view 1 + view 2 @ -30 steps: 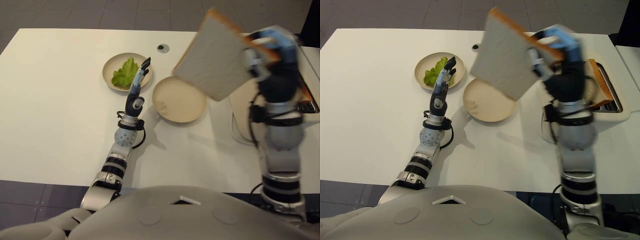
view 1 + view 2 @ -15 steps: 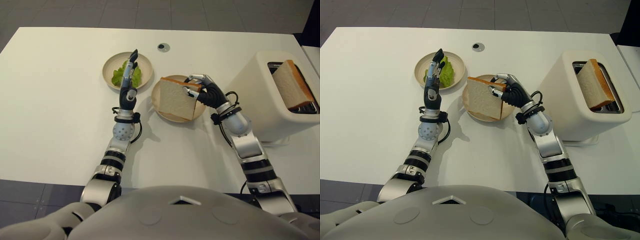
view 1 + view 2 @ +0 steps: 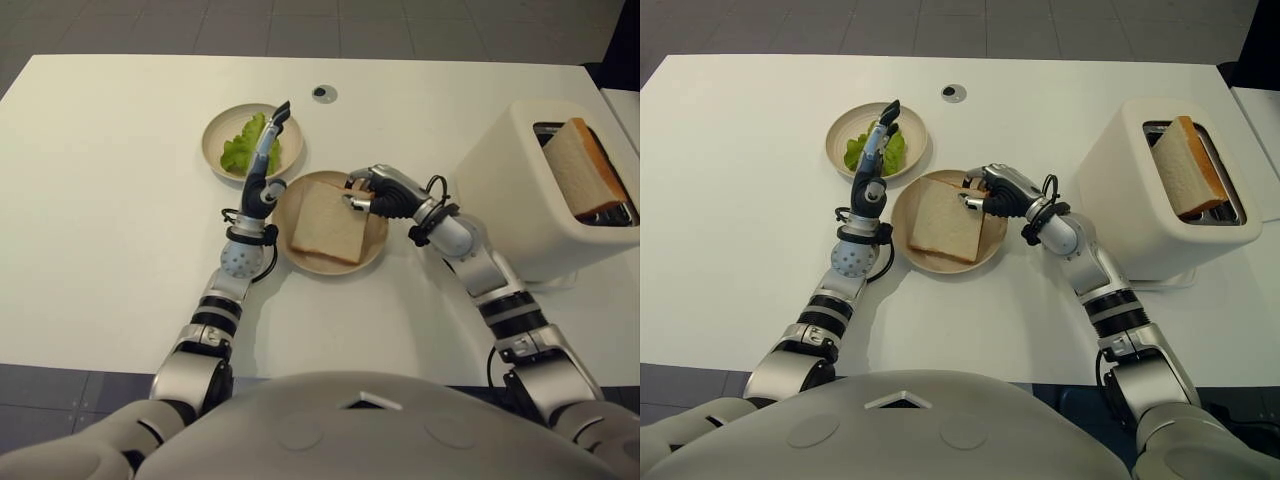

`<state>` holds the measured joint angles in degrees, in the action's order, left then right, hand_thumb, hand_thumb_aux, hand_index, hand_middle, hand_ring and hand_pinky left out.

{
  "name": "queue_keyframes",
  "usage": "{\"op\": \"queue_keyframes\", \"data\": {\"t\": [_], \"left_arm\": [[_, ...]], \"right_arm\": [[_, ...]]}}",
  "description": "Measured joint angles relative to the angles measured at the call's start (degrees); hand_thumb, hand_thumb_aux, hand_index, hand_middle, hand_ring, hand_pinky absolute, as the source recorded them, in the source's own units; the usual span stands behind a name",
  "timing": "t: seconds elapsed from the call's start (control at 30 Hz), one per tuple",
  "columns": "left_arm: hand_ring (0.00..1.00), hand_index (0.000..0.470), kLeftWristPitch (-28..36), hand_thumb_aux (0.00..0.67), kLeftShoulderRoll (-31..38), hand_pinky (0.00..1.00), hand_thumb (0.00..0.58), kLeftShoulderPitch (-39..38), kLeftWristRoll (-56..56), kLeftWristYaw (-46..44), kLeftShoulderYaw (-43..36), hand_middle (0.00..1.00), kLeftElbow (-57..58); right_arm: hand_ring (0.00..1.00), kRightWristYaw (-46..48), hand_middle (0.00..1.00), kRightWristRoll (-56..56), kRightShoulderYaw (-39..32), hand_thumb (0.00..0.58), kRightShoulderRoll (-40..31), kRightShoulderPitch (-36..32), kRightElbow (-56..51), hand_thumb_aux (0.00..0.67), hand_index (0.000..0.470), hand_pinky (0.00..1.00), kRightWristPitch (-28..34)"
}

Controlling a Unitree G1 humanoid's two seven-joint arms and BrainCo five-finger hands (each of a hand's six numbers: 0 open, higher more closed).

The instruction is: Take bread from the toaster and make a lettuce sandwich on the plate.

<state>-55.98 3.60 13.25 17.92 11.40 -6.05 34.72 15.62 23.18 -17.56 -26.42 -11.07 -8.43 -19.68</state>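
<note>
On the plate (image 3: pixel 322 268), bread slice (image 3: pixel 328 228) in right hand (image 3: pixel 376 191)

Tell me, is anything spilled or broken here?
Nothing looks wrong. The bread lies flat on the plate, the lettuce sits in its bowl, and a second slice sits in the toaster.

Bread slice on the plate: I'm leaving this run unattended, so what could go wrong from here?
1. The right hand grips the bread slice at its far corner; pulling back without letting go could drag it off the plate.
2. The left hand stands upright between the plate and the lettuce dish; reaching for the lettuce, it might nudge either.
</note>
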Motion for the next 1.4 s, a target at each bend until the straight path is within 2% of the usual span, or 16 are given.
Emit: {"op": "queue_keyframes", "data": {"t": [0.03,0.07,0.1,0.13,0.17,0.33,0.43,0.47,0.6,0.77,0.8,0.83,0.87,1.17,1.33,1.4], "left_arm": [[0.00,0.000,0.0,0.000,0.3,0.00,0.000,0.1,0.1,0.0,-0.1,0.00,0.1],[0.00,0.000,0.1,0.000,0.7,0.00,0.000,0.3,1.1,0.4,-0.1,0.00,0.3],[0.00,0.000,0.9,0.000,1.4,0.00,0.000,0.4,3.3,1.8,-0.1,0.00,0.3],[0.00,0.000,1.9,0.000,2.3,0.00,0.000,0.5,5.5,2.8,-0.1,0.00,0.2],[0.00,0.000,4.9,0.000,4.5,0.00,0.000,0.7,10.4,5.5,0.1,0.00,-0.4],[0.00,0.000,22.5,0.000,15.8,0.00,0.000,5.0,26.6,13.5,1.3,0.00,-4.3],[0.00,0.000,34.5,0.000,22.4,0.00,0.000,11.2,33.6,14.6,-0.7,0.00,0.2],[0.00,0.000,36.6,0.000,23.0,0.00,0.000,12.7,34.5,14.6,-1.7,0.00,2.5],[0.00,0.000,41.5,0.000,22.9,0.00,0.000,20.6,36.1,13.1,-7.8,0.00,18.0],[0.00,0.000,39.8,0.000,21.1,0.00,0.000,25.8,35.2,10.1,-13.8,0.00,30.2],[0.00,0.026,38.6,0.037,20.8,0.00,0.062,26.5,34.7,9.4,-14.5,0.00,31.5],[0.00,0.289,37.7,0.413,20.6,0.00,0.494,26.9,34.3,9.0,-15.1,0.00,32.3],[0.00,0.470,36.7,0.670,20.4,0.00,0.580,27.5,33.5,8.8,-15.9,0.00,32.7],[0.00,0.470,32.9,0.670,21.2,0.00,0.580,27.9,30.1,11.4,-17.8,0.00,31.6],[0.00,0.470,30.9,0.670,22.7,0.00,0.580,25.5,27.5,16.8,-16.2,0.00,21.8],[0.00,0.470,29.0,0.670,23.1,0.00,0.580,22.0,25.9,17.3,-15.7,0.00,13.7]], "right_arm": [[0.94,0.1,0.94,0.0,0.0,0.573,-0.1,0.2,0.0,0.596,0.418,0.94,-0.2],[0.41,-0.2,0.41,0.2,0.0,0.500,-0.2,0.4,0.0,0.420,0.295,0.41,-0.2],[0.00,-0.7,0.00,0.9,0.1,0.420,-0.2,0.4,0.0,0.318,0.223,0.00,-0.2],[0.00,-1.1,0.00,1.6,0.1,0.198,-0.2,0.4,0.0,0.126,0.088,0.00,-0.2],[0.00,-1.8,0.00,2.3,0.2,0.000,-0.3,0.4,0.1,0.000,0.000,0.00,-0.3],[0.00,-4.5,0.00,8.4,0.6,0.000,-2.0,0.7,6.0,0.000,0.000,0.00,-0.8],[0.00,-5.6,0.00,14.5,0.5,0.000,-2.7,1.2,13.6,0.000,0.000,0.00,-0.7],[0.00,-5.7,0.00,15.9,0.3,0.000,-2.8,1.3,14.9,0.000,0.000,0.00,-0.6],[0.00,-5.3,0.00,18.5,0.3,0.000,-3.0,3.0,20.1,0.000,0.000,0.00,0.2],[0.00,-4.0,0.00,18.6,0.4,0.000,-3.2,5.7,24.3,0.000,0.000,0.00,0.8],[0.00,-4.0,0.00,18.6,0.4,0.000,-3.2,6.1,24.8,0.000,0.000,0.00,0.9],[0.00,-4.0,0.00,18.6,0.7,0.000,-3.2,6.4,25.2,0.000,0.000,0.00,1.0],[0.00,-4.0,0.00,18.6,1.5,0.000,-3.3,6.7,25.7,0.000,0.000,0.00,1.1],[0.00,-5.4,0.00,18.5,5.1,0.000,-3.0,8.0,28.2,0.000,0.000,0.00,1.9],[0.00,-7.2,0.00,18.2,7.1,0.000,-2.3,9.5,28.9,0.000,0.000,0.00,2.0],[0.00,-7.8,0.00,17.4,8.7,0.000,-2.1,10.4,30.0,0.000,0.000,0.00,2.1]]}}
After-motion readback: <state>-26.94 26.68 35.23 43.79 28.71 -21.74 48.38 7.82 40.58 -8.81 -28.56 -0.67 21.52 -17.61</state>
